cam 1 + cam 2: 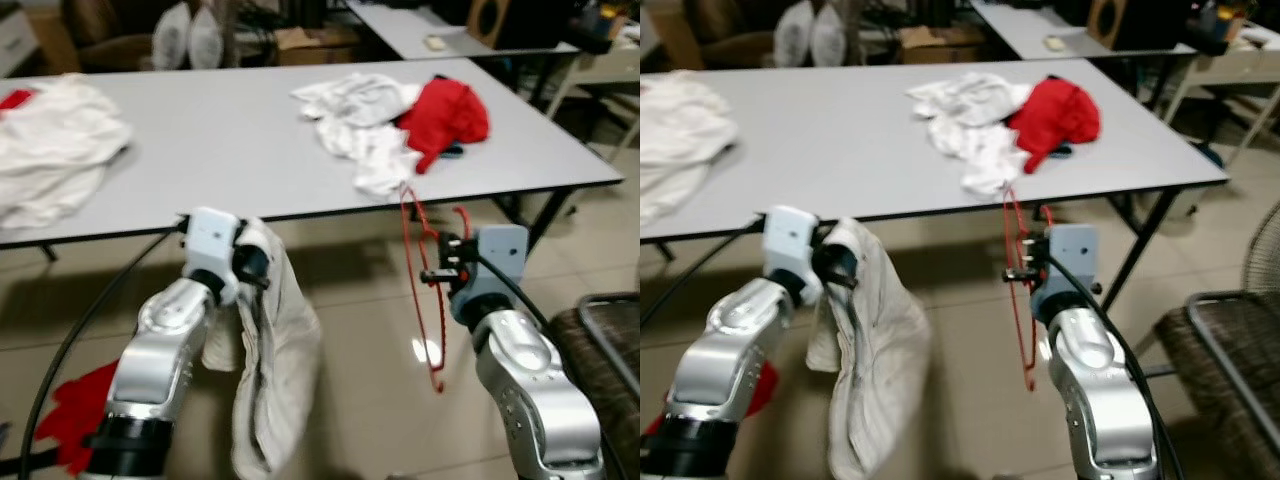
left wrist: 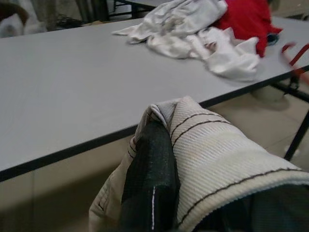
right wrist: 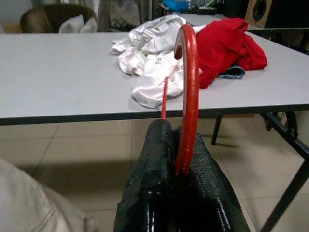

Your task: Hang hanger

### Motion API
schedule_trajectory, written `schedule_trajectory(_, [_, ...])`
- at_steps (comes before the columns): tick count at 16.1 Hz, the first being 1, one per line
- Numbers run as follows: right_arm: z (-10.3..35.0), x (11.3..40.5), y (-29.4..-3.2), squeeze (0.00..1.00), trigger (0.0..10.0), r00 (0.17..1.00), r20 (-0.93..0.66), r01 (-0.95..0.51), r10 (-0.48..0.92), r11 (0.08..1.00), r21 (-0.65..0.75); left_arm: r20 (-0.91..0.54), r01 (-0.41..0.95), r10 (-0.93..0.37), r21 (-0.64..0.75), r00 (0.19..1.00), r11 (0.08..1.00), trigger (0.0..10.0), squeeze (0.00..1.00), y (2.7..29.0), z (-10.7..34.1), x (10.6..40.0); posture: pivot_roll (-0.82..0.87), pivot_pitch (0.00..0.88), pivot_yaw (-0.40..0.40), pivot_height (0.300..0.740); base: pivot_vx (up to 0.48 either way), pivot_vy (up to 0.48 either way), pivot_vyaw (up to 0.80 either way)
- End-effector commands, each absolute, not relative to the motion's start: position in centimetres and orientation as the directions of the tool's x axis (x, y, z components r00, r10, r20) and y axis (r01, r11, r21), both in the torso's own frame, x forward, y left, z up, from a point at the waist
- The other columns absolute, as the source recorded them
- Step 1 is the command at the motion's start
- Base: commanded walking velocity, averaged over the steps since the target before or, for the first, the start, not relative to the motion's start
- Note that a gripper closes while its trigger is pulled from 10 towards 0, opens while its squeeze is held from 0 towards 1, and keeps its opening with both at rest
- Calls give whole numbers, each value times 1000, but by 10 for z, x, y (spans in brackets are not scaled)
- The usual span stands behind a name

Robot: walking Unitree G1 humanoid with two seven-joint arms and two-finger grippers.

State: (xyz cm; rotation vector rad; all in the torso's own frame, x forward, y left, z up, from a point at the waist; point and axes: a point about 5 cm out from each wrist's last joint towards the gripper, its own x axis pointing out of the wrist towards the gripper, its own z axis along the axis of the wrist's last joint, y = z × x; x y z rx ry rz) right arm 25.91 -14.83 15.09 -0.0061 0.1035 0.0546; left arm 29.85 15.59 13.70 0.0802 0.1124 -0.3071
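Observation:
My right gripper [image 1: 437,262] is shut on a thin red wire hanger [image 1: 418,290], held upright in front of the table's near edge; its hook [image 3: 188,63] rises from between the black fingers [image 3: 154,164]. My left gripper [image 1: 255,265] is shut on a cream striped garment [image 1: 275,370] that drapes over the fingers and hangs down toward the floor. The striped cloth [image 2: 217,159] covers one finger [image 2: 149,188] in the left wrist view.
A long grey table [image 1: 220,130] stands just ahead, with a white and red clothes pile [image 1: 395,115] at its right and white clothes [image 1: 50,145] at its left. A dark chair [image 1: 605,350] is at my right. Red cloth [image 1: 75,405] lies on the tiled floor.

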Motion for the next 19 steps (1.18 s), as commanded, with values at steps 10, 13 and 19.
schedule_trajectory(10, [156,262,-153,0,10000,988,-70,-144,139,987,-72,-39,323,-321,61,946,944,10000,0,147,155,304,-167,0,43,740,0,232,0])
schedule_trajectory(13, [165,264,-161,0,10000,982,-49,-188,184,979,-86,-6,333,-333,78,943,940,10000,0,145,162,310,-181,0,41,740,0,0,0])
schedule_trajectory(19, [177,274,-176,0,10000,970,-43,-244,240,953,-180,39,357,-361,88,932,930,10000,0,139,175,318,-176,0,26,740,318,0,222])
